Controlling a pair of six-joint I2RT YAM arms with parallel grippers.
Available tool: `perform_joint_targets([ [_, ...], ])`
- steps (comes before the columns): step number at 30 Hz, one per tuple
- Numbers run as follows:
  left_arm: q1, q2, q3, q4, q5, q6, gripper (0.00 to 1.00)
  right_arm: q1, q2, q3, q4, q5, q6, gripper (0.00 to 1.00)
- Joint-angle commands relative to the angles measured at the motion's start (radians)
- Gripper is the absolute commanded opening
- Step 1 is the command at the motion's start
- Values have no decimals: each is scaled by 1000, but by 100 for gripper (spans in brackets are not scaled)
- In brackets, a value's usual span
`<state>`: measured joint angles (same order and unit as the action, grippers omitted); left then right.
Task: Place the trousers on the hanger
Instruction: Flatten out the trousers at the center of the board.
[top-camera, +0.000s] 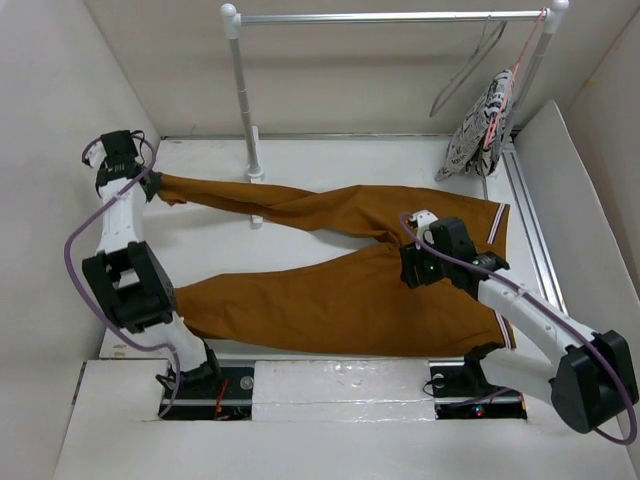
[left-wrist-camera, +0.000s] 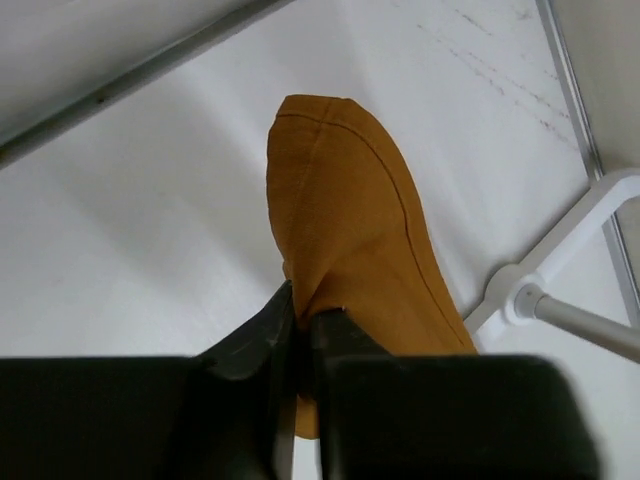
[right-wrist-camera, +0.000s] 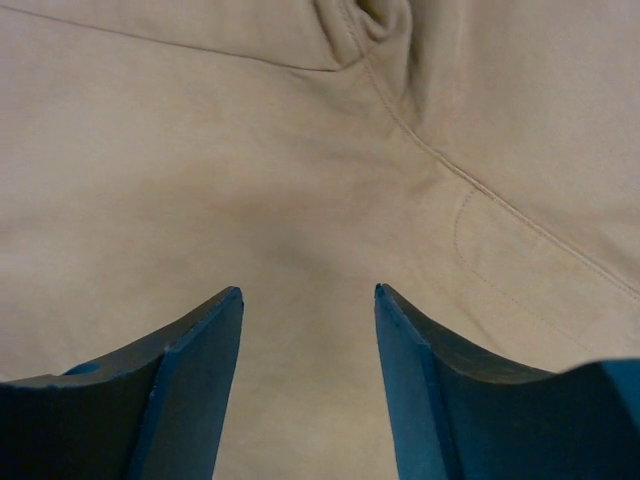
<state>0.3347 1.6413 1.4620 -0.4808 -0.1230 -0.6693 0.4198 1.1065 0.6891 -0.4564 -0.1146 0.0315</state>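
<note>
The rust-brown trousers lie spread flat on the white table, legs pointing left, striped waistband at the right. My left gripper is shut on the cuff of the far leg; in the left wrist view the cuff sticks out from between the closed fingers. My right gripper is open, pointing down just above the seat of the trousers, with nothing between its fingers. The grey wire hanger hangs from the rail at the back right.
A white clothes rail stands at the back; its left post and foot are close to the far trouser leg. A black-and-white patterned cloth hangs at the rail's right end. White walls enclose the table.
</note>
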Motion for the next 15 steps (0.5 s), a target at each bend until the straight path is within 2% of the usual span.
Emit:
perform_joint_targets([
  [1,-13,62,129,100,86,-47,11,8,-34,-5,7,-48,-13,61],
  [2,-13,96,182,125,115,-12,31,22,-45,-5,7,-48,-9,62],
  [3,-13,168,225,116,205,9,67,31,-48,3,7,-53,-11,63],
  [4,-13,204,266,81,226,32,75,40,-48,10,4,-54,-15,64],
  [5,-25,221,338,11,227,80,79,63,-45,19,-4,-50,-15,64],
  [6,-36,232,342,-5,180,94,84,77,-46,27,-8,-46,-15,64],
  [7,-46,200,322,8,157,105,85,89,-45,42,-7,-42,-15,62],
  [8,-55,130,164,68,136,96,83,120,-34,61,-13,-43,-18,46],
  [9,-56,129,162,68,134,96,83,120,-34,61,-13,-43,-18,46],
  [10,-56,45,97,137,134,82,82,129,-31,81,-13,-48,-18,10],
  [11,-56,4,-55,178,134,67,80,138,-27,90,-10,-49,-19,0],
  [12,-56,-36,-142,227,158,41,72,163,-17,98,11,-48,-19,0],
  [14,-56,-112,-333,345,206,17,66,189,6,134,45,-30,-57,0],
  [15,-56,-116,-379,363,236,7,65,198,28,160,53,-23,-70,0],
])
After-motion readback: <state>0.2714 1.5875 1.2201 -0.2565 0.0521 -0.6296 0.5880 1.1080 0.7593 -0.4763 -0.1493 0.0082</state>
